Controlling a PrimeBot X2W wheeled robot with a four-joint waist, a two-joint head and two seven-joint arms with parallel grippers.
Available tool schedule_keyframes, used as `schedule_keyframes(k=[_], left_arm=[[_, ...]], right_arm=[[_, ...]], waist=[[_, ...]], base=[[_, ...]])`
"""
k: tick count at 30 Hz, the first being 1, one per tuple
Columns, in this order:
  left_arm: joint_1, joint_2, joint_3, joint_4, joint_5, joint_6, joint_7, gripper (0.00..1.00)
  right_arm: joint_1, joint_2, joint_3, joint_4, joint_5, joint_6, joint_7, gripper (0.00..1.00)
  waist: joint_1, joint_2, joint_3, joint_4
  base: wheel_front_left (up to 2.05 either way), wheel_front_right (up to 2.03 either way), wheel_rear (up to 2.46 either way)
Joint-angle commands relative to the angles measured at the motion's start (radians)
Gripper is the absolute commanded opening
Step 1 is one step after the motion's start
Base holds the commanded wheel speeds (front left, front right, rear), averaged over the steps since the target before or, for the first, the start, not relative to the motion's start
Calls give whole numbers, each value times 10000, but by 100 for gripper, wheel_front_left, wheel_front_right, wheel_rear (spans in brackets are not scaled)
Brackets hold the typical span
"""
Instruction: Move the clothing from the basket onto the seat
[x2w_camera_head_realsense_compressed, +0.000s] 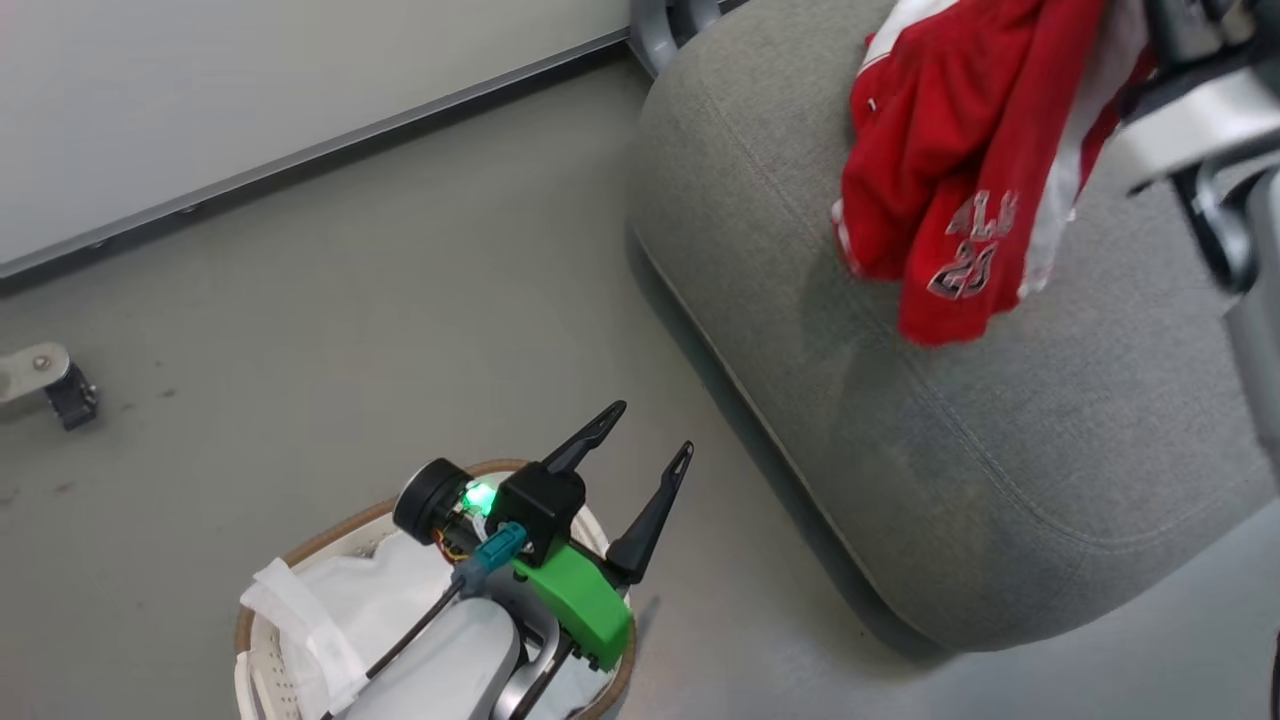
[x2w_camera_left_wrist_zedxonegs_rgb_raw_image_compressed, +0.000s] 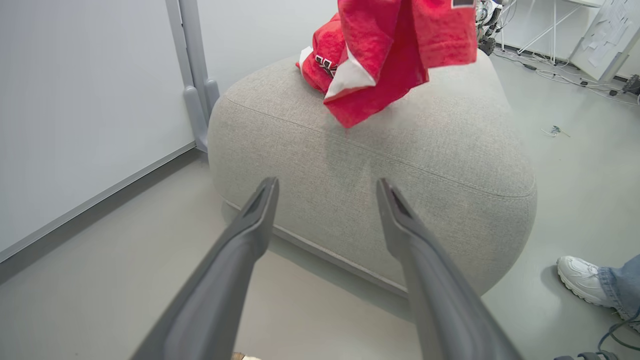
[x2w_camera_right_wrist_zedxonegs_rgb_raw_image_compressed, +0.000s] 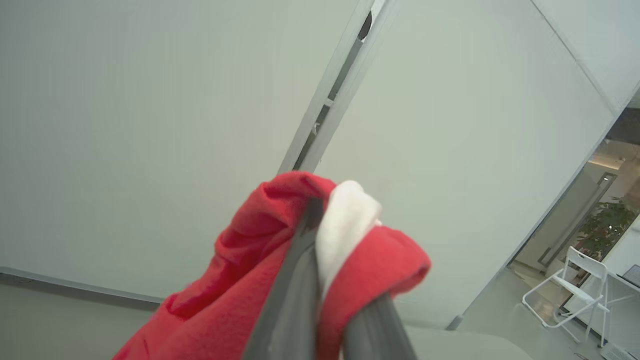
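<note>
The clothing (x2w_camera_head_realsense_compressed: 950, 170), red with white panels and grey printed numbers, hangs from the top right over the grey seat (x2w_camera_head_realsense_compressed: 900, 450), its lower end close to the cushion. My right gripper (x2w_camera_right_wrist_zedxonegs_rgb_raw_image_compressed: 314, 220) is shut on a bunched red-and-white fold of it, and my right arm (x2w_camera_head_realsense_compressed: 1190, 120) shows blurred above the seat. In the left wrist view the clothing (x2w_camera_left_wrist_zedxonegs_rgb_raw_image_compressed: 395, 50) dangles over the seat (x2w_camera_left_wrist_zedxonegs_rgb_raw_image_compressed: 400, 165). My left gripper (x2w_camera_head_realsense_compressed: 650, 430) is open and empty above the basket (x2w_camera_head_realsense_compressed: 330, 535), whose white liner (x2w_camera_head_realsense_compressed: 330, 600) shows. The left gripper (x2w_camera_left_wrist_zedxonegs_rgb_raw_image_compressed: 327, 187) points at the seat's side.
A pale wall with a dark baseboard (x2w_camera_head_realsense_compressed: 300, 160) runs behind. A caster wheel (x2w_camera_head_realsense_compressed: 60, 385) stands on the floor at left. A grey post foot (x2w_camera_left_wrist_zedxonegs_rgb_raw_image_compressed: 200, 100) sits beside the seat. A person's white shoe (x2w_camera_left_wrist_zedxonegs_rgb_raw_image_compressed: 580, 280) is at the right, with cables (x2w_camera_left_wrist_zedxonegs_rgb_raw_image_compressed: 555, 131) beyond.
</note>
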Motion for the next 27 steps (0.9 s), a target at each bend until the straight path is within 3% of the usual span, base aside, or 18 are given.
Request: schedule_keyframes(k=[1,4,9,16,21,27], left_arm=[[-192,35,-17,-77,72,24,9,100],[-309,74,-90,-185,177,78,37,100],[-525,209,-183,-480,274,103,178,100],[-769,391,-182,-953,406,235,378,100],[-850,533,-175,-1193,409,324,521,100],[-907,503,-388,-1388,489,304,719,100]], right_arm=[[-646,-329,-35,204,115,-14,121,0],[-2025,-993,-323,918,354,-14,437,0],[-4087,-2097,-1021,2473,-223,-14,1117,0],[-4439,-3137,-1709,4478,-773,-14,758,0],[-3628,-2962,-2564,5867,-1049,-14,354,0],[-2633,-2308,-3566,6963,-1604,-14,20,0]], waist=[[-1,-1,288,612],[-1,-1,474,1068],[-1,-1,981,1715],[-1,-1,1786,2158],[-1,-1,2229,2098],[-1,-1,2477,2046]], base=[[0,0,0],[0,0,0],[0,0,0],[0,0,0],[0,0,0],[0,0,0]])
